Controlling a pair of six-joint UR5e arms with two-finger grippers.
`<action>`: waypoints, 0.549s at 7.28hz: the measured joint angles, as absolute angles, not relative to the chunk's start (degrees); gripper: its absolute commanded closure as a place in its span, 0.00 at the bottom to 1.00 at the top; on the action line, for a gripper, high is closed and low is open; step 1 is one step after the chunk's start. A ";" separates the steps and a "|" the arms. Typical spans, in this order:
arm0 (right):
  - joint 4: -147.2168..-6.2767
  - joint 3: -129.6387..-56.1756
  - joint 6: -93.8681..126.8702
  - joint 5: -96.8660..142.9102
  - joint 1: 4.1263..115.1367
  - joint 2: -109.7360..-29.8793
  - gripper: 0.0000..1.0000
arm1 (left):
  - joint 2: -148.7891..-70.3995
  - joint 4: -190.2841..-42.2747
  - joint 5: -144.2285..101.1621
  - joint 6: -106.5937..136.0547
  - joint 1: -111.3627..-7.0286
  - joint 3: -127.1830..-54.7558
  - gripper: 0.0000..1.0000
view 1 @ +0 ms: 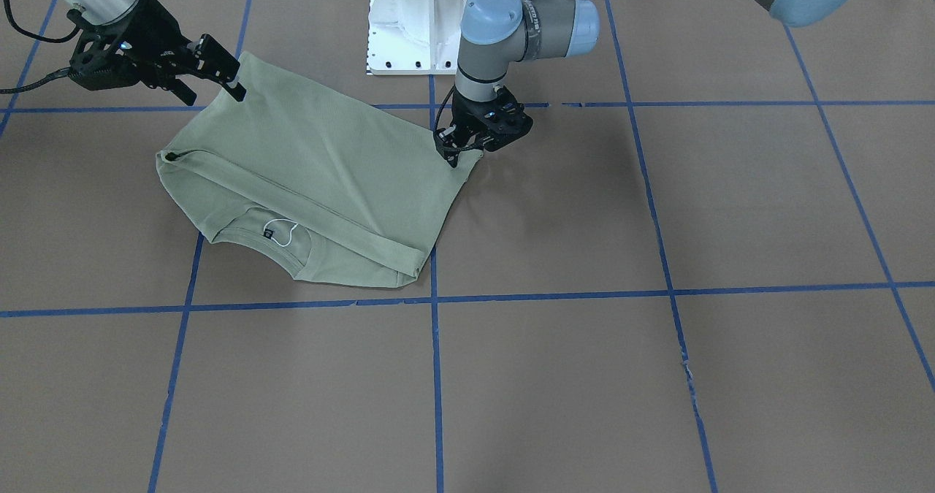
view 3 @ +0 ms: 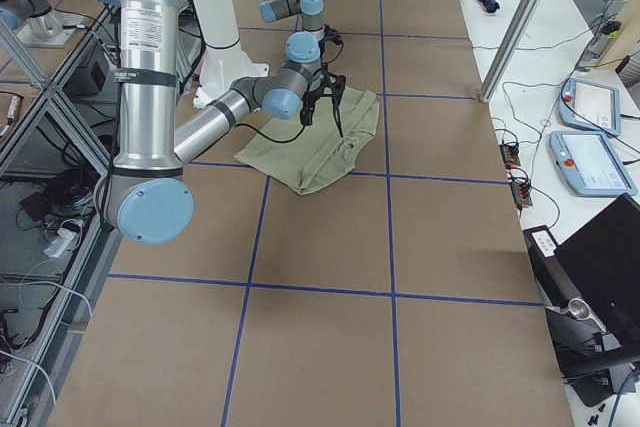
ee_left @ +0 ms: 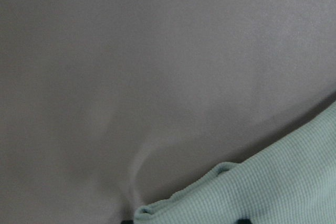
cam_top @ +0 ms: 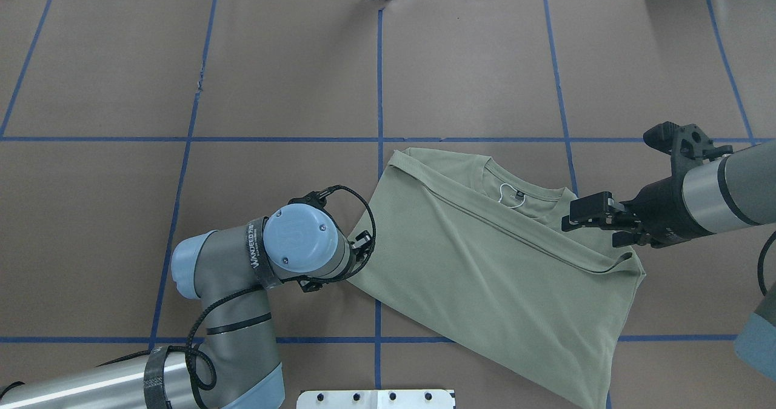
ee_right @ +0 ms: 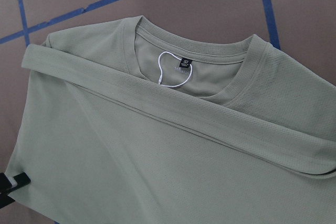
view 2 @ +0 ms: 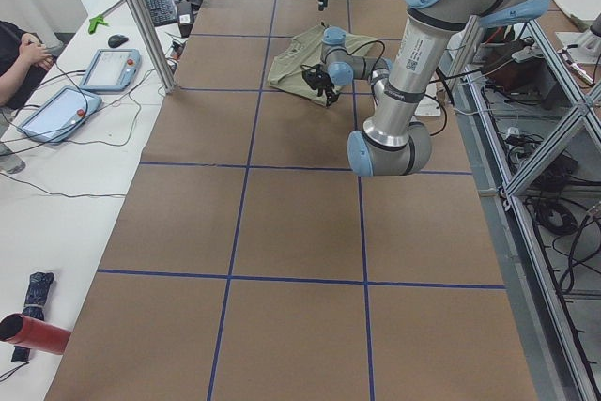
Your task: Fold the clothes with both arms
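Observation:
The pale green shirt (view 1: 314,164) lies on the brown table with its sleeves folded in and its collar (ee_right: 189,51) facing away from the robot. My left gripper (view 1: 454,155) is down at the shirt's hem corner, fingers still open but starting to close on the cloth edge (ee_left: 220,182), which curls up slightly. In the overhead view the wrist hides most of the left gripper (cam_top: 364,240). My right gripper (view 1: 214,96) hangs open above the shirt's other side, clear of the fabric, with nothing between its fingers. The overhead view shows the right gripper (cam_top: 594,232) over the shoulder area.
The white pedestal base (view 1: 416,25) stands at the robot's edge of the table. Blue tape lines (view 1: 436,376) grid the brown surface. On a side bench are tablets (view 2: 108,68), a red cylinder (view 2: 33,333) and a person's arm (view 2: 19,53), next to a metal post (view 2: 141,16).

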State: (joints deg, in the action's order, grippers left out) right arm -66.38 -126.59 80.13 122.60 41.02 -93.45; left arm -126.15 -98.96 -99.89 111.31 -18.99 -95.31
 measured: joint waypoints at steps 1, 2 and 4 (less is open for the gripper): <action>-66.38 -126.55 80.19 122.65 41.35 -93.43 0.00 | -126.18 -98.92 -99.84 111.07 -18.99 -95.46 1.00; -66.42 -126.46 80.22 122.68 41.67 -93.43 0.00 | -126.22 -98.81 -99.79 110.90 -19.03 -95.84 1.00; -66.44 -125.98 80.24 122.68 42.12 -93.43 0.00 | -126.23 -98.59 -99.76 110.77 -20.07 -96.79 1.00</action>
State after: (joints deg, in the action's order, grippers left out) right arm -66.44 -125.98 80.24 122.68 42.12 -93.43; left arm -126.23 -98.59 -99.76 110.77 -20.07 -96.79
